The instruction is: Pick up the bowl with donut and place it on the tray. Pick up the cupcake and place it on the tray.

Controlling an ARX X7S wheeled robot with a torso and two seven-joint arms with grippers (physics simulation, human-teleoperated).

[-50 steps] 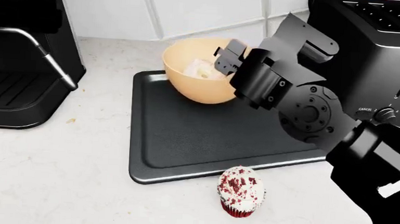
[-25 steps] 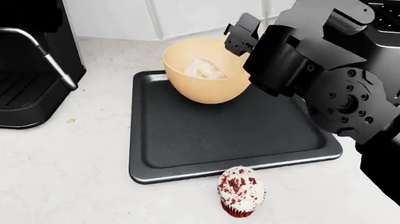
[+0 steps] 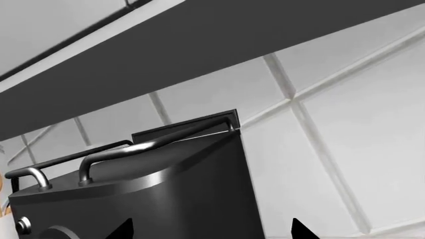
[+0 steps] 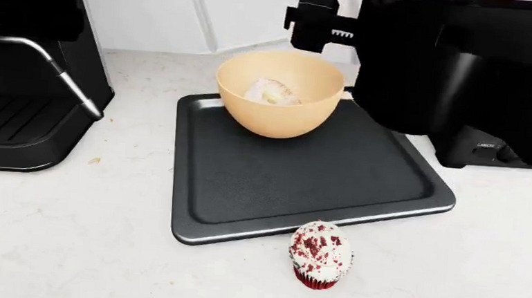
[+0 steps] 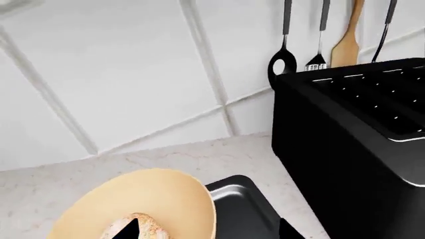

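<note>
My right arm hangs high above the bowl, which sits with the donut on the tray's far end. Right fingers look spread and empty. Left ones barely show; I can't tell. The cupcake waits on the counter.

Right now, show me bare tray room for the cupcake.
The tray is bare across its middle and near half, between the bowl and the near rim by the cupcake. Its far edge is crowded: the bowl sits there, with the right pincer above.
</note>
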